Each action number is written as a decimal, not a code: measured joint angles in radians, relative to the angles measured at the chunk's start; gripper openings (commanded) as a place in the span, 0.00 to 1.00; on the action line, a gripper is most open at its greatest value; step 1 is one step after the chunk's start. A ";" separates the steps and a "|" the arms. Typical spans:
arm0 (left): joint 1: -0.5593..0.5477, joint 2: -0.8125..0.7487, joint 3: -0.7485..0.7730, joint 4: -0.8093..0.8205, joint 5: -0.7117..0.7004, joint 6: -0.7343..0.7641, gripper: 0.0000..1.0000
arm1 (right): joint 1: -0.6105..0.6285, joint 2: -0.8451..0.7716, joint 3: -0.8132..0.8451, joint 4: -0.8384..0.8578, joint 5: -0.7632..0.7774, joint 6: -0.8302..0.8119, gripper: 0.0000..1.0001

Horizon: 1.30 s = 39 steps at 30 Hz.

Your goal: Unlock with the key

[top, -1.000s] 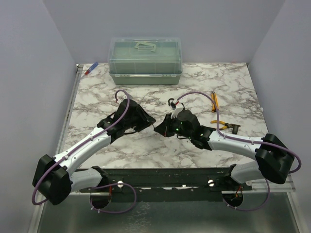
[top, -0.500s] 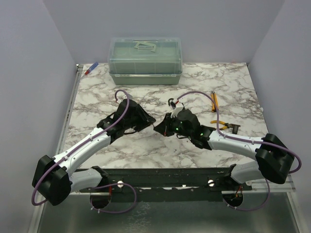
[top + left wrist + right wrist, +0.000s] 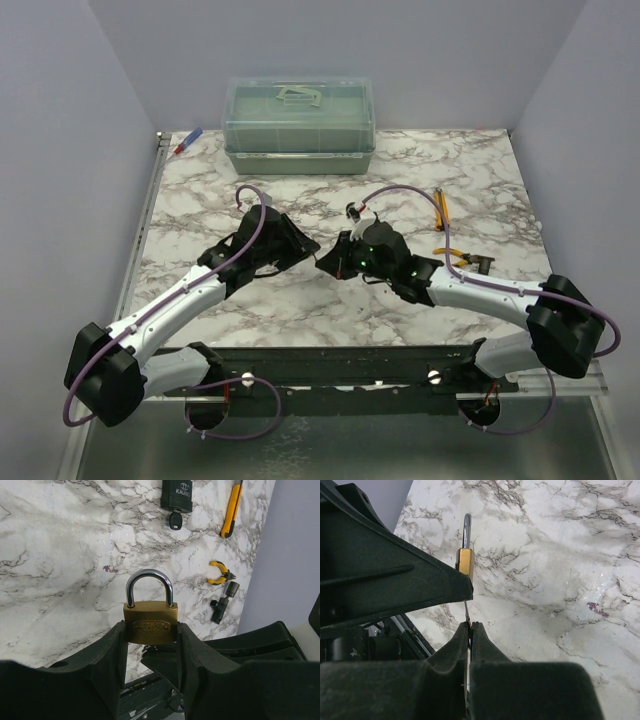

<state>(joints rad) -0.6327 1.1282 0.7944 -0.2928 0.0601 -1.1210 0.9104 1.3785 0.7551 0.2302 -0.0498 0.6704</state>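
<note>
Within the last second the right fingers (image 3: 485, 647), shut tight on the key (image 3: 466, 611), only nudged toward the brass padlock (image 3: 150, 625) gripped by the left fingers (image 3: 107, 655), its shackle (image 3: 149, 582) still closed, so the tip probably sat at the hidden keyhole.

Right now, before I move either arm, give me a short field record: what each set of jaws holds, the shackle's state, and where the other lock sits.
left jaws: closed on the brass padlock, gripping its body sides
shackle: up, closed
right jaws: shut on a thin metal blade, probably a key edge-on, aimed at the brass padlock's underside
insertion: cannot tell, the left finger hides it
black padlock: lying on the table
black-headed key: at the black padlock's base, not held
</note>
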 measured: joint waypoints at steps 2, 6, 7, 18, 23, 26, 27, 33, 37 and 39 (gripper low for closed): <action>0.000 -0.003 -0.003 0.009 -0.004 0.005 0.00 | 0.000 0.004 0.011 -0.013 0.000 0.003 0.00; -0.001 -0.014 -0.020 0.034 -0.013 0.015 0.00 | 0.000 0.012 0.030 -0.035 0.000 0.013 0.00; -0.001 -0.015 -0.024 0.040 -0.016 0.017 0.00 | 0.000 0.015 0.033 -0.040 0.000 0.015 0.00; -0.019 -0.031 -0.062 0.090 -0.042 0.038 0.00 | -0.004 0.022 0.045 -0.072 0.006 0.042 0.00; -0.027 -0.047 -0.079 0.119 -0.057 0.049 0.00 | -0.013 0.023 0.053 -0.079 0.006 0.051 0.00; -0.032 -0.060 -0.096 0.152 -0.072 0.061 0.00 | -0.020 0.024 0.068 -0.094 -0.002 0.054 0.00; -0.034 -0.064 -0.101 0.161 -0.076 0.065 0.00 | -0.023 0.024 0.072 -0.099 -0.006 0.054 0.00; -0.044 -0.083 -0.127 0.209 -0.089 0.098 0.00 | -0.042 0.024 0.079 -0.109 -0.041 0.049 0.00; -0.057 -0.090 -0.146 0.237 -0.085 0.108 0.00 | -0.056 0.024 0.093 -0.112 -0.054 0.042 0.00; -0.061 -0.093 -0.148 0.251 -0.086 0.109 0.00 | -0.063 0.024 0.100 -0.112 -0.060 0.039 0.00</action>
<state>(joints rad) -0.6941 1.0355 0.6464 -0.0422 -0.0261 -1.0119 0.8478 1.4029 0.8551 0.1181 -0.1093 0.7090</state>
